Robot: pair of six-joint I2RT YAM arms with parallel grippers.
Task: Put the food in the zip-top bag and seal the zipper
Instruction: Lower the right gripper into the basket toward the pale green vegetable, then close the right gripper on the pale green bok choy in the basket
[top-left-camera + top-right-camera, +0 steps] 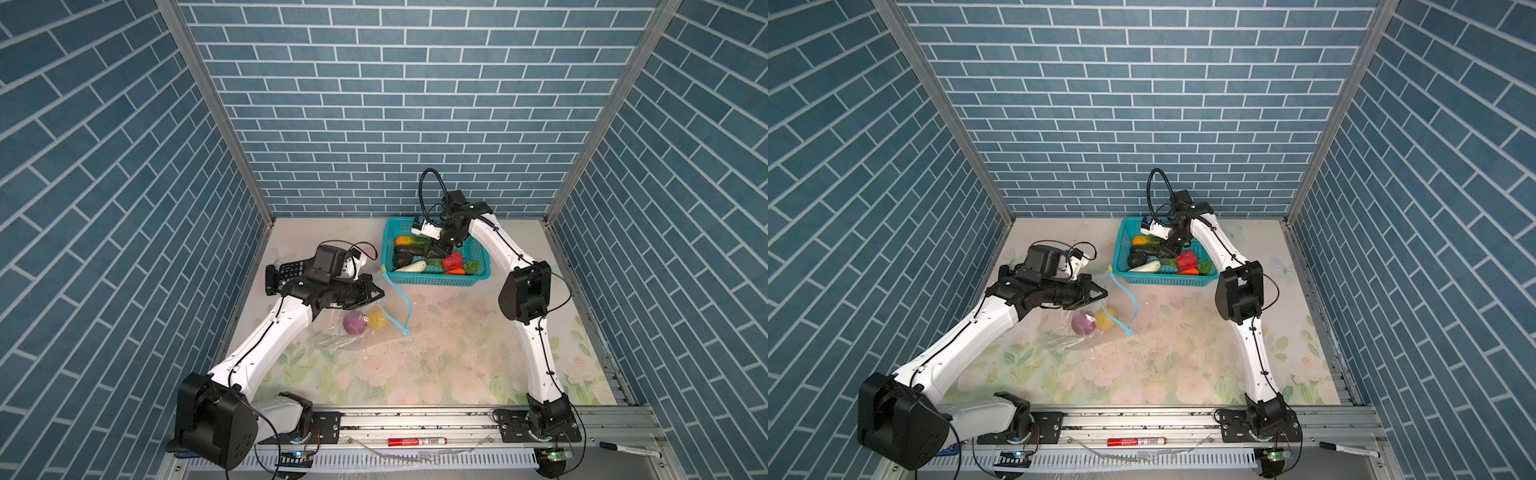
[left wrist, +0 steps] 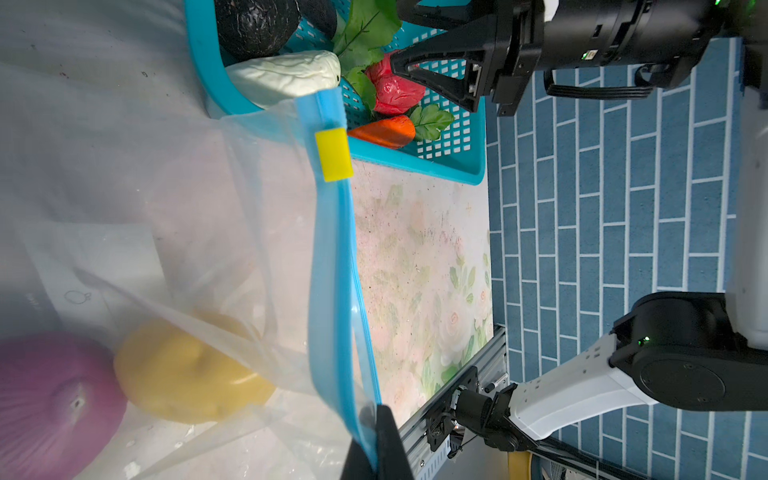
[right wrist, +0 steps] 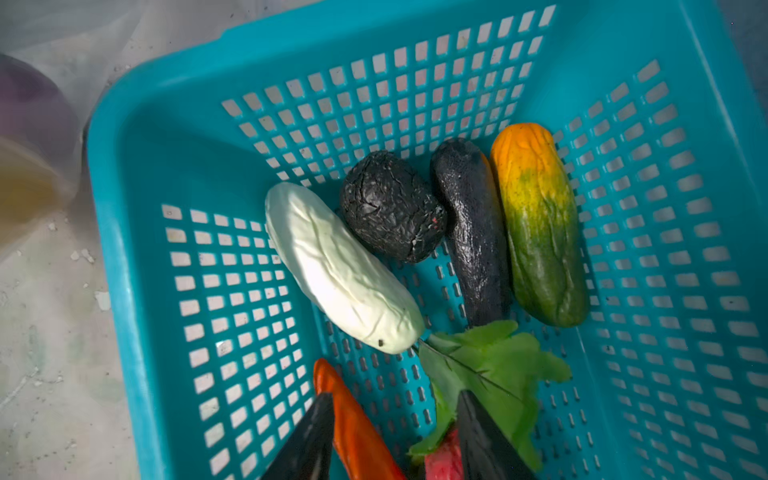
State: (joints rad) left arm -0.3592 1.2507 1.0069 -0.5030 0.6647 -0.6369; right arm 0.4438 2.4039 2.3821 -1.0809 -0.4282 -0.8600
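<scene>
The bag [image 2: 187, 187] lies on the left part of the table [image 1: 457, 353], just beside the basket [image 3: 124, 208], and its mouth is open. Two foods are inside it: one purple onion [image 1: 354, 323] and one yellow fruit [image 1: 377, 319], touching each other. The zipper [image 2: 330, 257] is not shut. Its two blue strips gape apart, and its one yellow slider [image 2: 333, 154] sits at the end near the basket. The left gripper [image 2: 376, 415] is clenched on the zipper strip and holds that edge up. So the job looks early to me: two foods are in, six are not yet in, and the zipping comes after that. In the basket I count six foods: one white piece [image 3: 340, 270], one black lump [image 3: 390, 205], one eggplant [image 3: 473, 232], one cucumber [image 3: 540, 224], one carrot [image 3: 353, 424] with green leaves [image 3: 490, 365], and one red piece [image 3: 444, 461]. The right gripper [image 3: 395, 401] is open above the food in the basket. It squeezes none of it yet. There is one bag, one basket and two arms. On the front rail lie one red pen [image 1: 417, 441] and one black pen [image 1: 627, 449].
</scene>
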